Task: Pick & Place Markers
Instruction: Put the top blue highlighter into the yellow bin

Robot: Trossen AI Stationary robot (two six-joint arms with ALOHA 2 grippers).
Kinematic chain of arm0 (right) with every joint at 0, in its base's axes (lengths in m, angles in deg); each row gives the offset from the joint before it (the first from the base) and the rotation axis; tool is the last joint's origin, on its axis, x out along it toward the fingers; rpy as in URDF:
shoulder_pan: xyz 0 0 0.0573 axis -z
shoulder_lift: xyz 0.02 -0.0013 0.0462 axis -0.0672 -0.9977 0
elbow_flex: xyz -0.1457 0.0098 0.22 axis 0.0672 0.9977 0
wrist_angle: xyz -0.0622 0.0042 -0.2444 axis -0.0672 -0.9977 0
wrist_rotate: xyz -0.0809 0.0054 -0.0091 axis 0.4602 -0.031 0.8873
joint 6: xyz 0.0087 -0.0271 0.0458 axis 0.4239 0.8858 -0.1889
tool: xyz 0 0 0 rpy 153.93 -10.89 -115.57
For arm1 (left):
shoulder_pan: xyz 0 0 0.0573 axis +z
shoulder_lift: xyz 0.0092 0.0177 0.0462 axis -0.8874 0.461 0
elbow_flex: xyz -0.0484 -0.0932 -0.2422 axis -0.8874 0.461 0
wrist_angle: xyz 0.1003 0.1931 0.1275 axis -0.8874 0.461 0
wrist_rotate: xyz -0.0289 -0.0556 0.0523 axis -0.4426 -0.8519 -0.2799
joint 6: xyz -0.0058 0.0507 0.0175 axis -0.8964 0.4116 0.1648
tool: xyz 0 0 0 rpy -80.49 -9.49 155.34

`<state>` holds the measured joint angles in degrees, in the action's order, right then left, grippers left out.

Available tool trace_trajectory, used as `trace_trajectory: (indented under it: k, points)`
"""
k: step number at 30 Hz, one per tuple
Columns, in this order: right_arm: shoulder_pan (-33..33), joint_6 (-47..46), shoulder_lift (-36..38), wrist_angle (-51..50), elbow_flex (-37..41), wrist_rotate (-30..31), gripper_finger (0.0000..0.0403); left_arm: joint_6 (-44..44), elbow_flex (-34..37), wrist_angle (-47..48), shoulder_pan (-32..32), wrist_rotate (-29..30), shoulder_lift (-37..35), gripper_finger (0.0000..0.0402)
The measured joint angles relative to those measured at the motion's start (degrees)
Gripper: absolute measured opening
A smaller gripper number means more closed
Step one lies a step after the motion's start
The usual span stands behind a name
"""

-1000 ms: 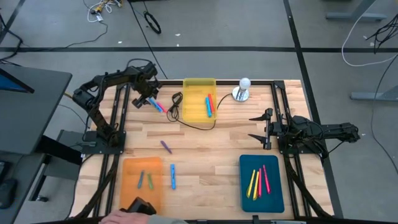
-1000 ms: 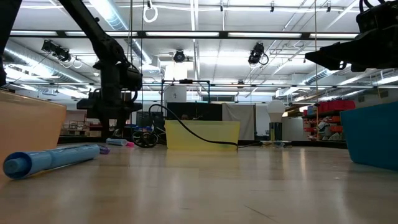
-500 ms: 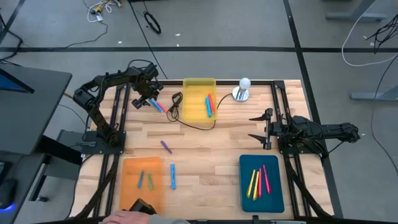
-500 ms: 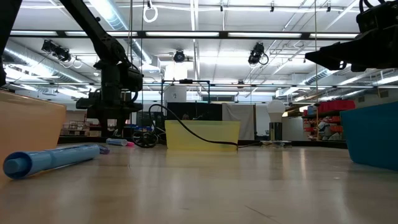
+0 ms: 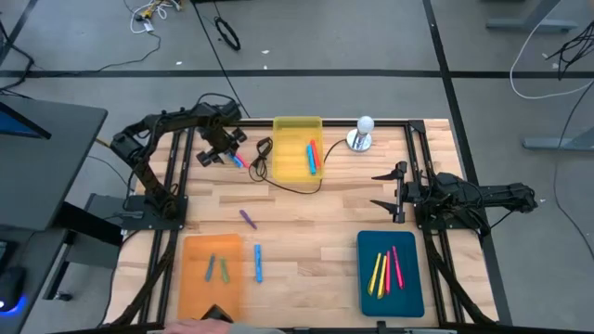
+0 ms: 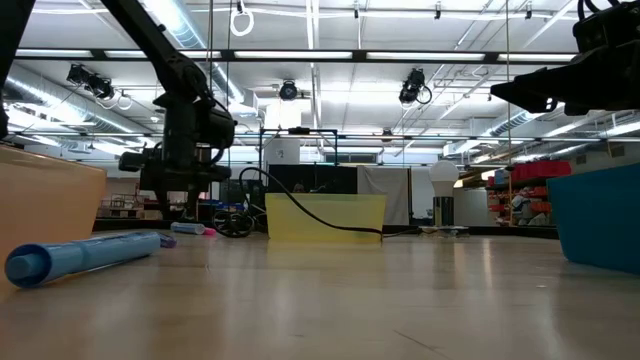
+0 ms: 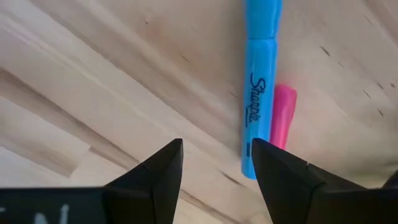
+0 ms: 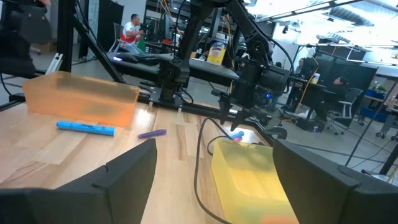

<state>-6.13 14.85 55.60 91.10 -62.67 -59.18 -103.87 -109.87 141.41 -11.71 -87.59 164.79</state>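
Half-open left end effector (image 7: 214, 163) above blue marker (image 7: 258, 84), empty.

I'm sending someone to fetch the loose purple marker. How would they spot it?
Start at the orange tray at the table's near left corner. Just beyond its far right corner, on bare wood, lies the purple marker, set diagonally. It is shorter and darker than the blue marker lying straight beside the tray.

A robotics lab, big and open: strip lights (image 6: 330, 55) run along a high industrial ceiling. Behind the table (image 8: 74, 155) sit people at desks (image 8: 311, 78), with cables (image 5: 223, 32) trailing across the concrete floor.
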Motion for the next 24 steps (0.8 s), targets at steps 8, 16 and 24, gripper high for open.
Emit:
trace_trajectory:
  k: [8, 16, 24]
  points:
    - [0.0, -0.01, -0.01, 0.01, 0.0, 0.0, 0.0323, -1.15, -0.62, -0.82, -2.45, 1.22, 3.68, 0.0197]
    - [0.0, -0.02, 0.0, 0.0, 0.0, -0.02, 0.0323, -0.06, -6.61, -1.01, -2.01, 5.52, 3.44, 0.0197]
    - [0.0, -0.01, -0.02, 0.01, 0.0, -0.02, 0.0323, -1.25, -7.15, -0.58, -2.75, 4.17, 7.4, 0.0197]
